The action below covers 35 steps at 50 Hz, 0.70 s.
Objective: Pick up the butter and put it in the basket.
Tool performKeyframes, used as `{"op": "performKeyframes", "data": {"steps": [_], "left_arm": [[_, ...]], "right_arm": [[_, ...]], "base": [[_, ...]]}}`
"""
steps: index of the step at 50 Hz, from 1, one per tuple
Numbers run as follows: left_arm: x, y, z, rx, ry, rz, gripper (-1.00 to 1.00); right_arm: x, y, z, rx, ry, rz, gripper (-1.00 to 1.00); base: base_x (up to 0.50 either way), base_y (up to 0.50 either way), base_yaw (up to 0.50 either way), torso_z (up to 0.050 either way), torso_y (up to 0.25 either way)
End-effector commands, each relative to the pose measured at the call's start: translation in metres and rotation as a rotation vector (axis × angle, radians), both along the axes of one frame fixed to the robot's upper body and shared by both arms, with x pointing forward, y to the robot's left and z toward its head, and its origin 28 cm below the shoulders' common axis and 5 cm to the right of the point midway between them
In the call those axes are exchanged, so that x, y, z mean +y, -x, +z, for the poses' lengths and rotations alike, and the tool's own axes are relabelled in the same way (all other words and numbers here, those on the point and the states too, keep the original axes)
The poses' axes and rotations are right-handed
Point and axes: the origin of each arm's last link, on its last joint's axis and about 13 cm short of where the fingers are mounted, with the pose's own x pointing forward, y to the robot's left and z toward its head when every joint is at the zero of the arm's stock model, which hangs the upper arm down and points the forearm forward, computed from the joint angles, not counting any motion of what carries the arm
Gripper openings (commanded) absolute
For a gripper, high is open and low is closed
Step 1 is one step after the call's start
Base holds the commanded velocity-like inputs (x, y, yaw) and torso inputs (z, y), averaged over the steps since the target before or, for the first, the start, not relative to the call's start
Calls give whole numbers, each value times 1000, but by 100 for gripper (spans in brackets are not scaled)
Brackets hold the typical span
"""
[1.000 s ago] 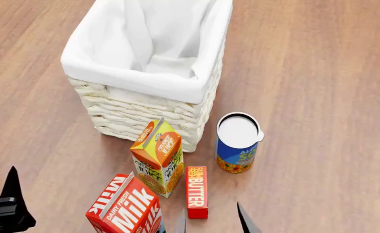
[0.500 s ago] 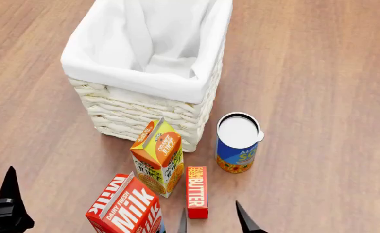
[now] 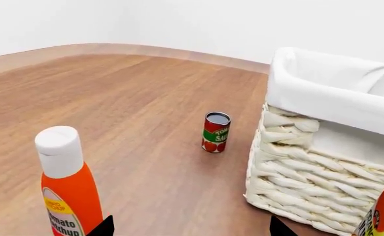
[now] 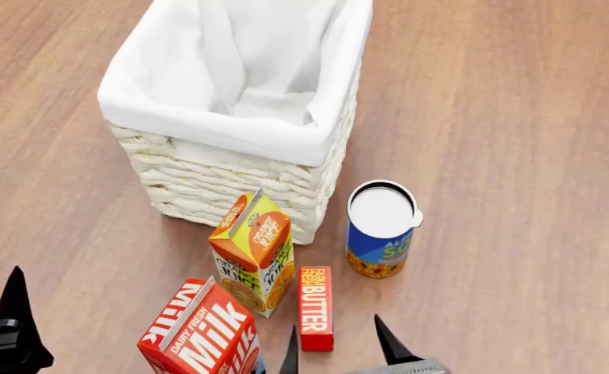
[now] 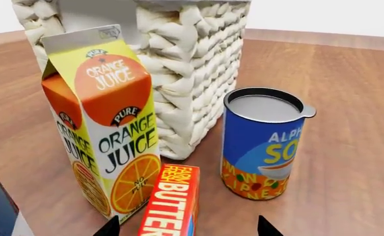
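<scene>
The butter (image 4: pixel 316 308), a slim red box with white lettering, lies flat on the wood floor between the orange juice carton (image 4: pixel 252 253) and the soup can (image 4: pixel 381 230). My right gripper (image 4: pixel 338 347) is open, with its dark fingertips on either side of the butter's near end and not touching it. The right wrist view shows the butter (image 5: pixel 172 201) running in between the open jaws of the right gripper (image 5: pixel 188 228). The white wicker basket (image 4: pixel 232 167) stands just beyond. My left gripper (image 3: pixel 190 228) is open and empty off to the left.
A red milk carton (image 4: pixel 201 331) stands close beside the butter's left, near my right gripper's left finger. A ketchup bottle (image 3: pixel 68 187) and a small tomato sauce can (image 3: pixel 215 132) stand left of the basket (image 3: pixel 323 147).
My right gripper's fingertips have crept forward along the butter's sides. The left arm has barely shifted, and nothing on the floor has moved.
</scene>
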Motion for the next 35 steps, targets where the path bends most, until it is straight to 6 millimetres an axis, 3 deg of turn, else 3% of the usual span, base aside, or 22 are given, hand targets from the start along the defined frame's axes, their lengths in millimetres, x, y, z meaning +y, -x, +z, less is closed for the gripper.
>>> {"op": "performKeyframes", "data": {"steps": [1,35], "left_arm": [[-1,2,1,-4,6,-6,100],[-1,7,7,-15,20,-9,100]], "right_arm": [[-1,-5,3,16,10,-3,100],[-2,-15,-4,86,11,15,100]], "base": [[0,0,0,0,0],[0,0,0,0,0]]}}
